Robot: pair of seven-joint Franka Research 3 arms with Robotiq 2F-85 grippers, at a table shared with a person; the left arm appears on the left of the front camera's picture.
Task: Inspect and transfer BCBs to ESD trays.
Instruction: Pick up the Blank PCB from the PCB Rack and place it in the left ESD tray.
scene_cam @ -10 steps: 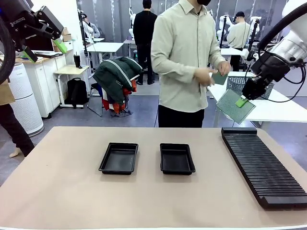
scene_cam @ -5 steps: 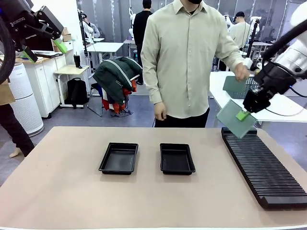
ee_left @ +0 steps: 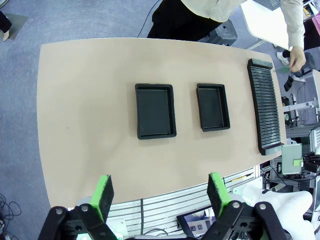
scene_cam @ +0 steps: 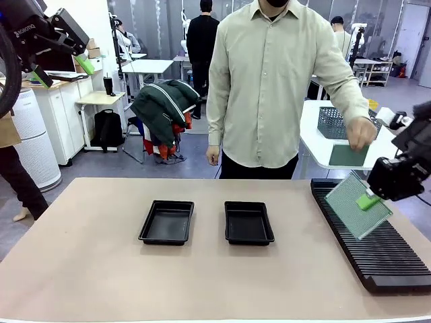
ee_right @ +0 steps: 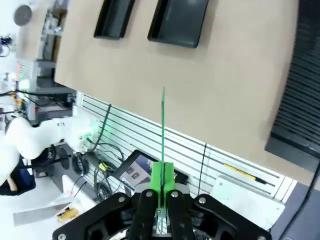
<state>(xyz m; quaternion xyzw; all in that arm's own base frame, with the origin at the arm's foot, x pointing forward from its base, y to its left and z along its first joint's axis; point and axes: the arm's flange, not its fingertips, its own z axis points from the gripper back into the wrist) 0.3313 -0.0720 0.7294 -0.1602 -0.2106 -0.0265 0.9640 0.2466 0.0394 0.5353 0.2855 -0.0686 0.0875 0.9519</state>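
2 shallow glossy black trays (scene_cam: 166, 221) (scene_cam: 248, 223), flared rims, side by side mid-table on matte tan tabletop (scene_cam: 87, 269). Right gripper (scene_cam: 369, 200) clamped tight on edge of thin flat green board (scene_cam: 350, 210), held tilted above long ribbed black rack (scene_cam: 377, 252) at table's right. Board face pale, finely dotted; edge-on in wrist view, hairline green strip (ee_right: 163, 125). Person's hand (scene_cam: 361, 134) holds second green board (scene_cam: 347, 155) beyond rack's far end. Left gripper (scene_cam: 64, 70) raised upper left, jaws spread wide, holding nothing.
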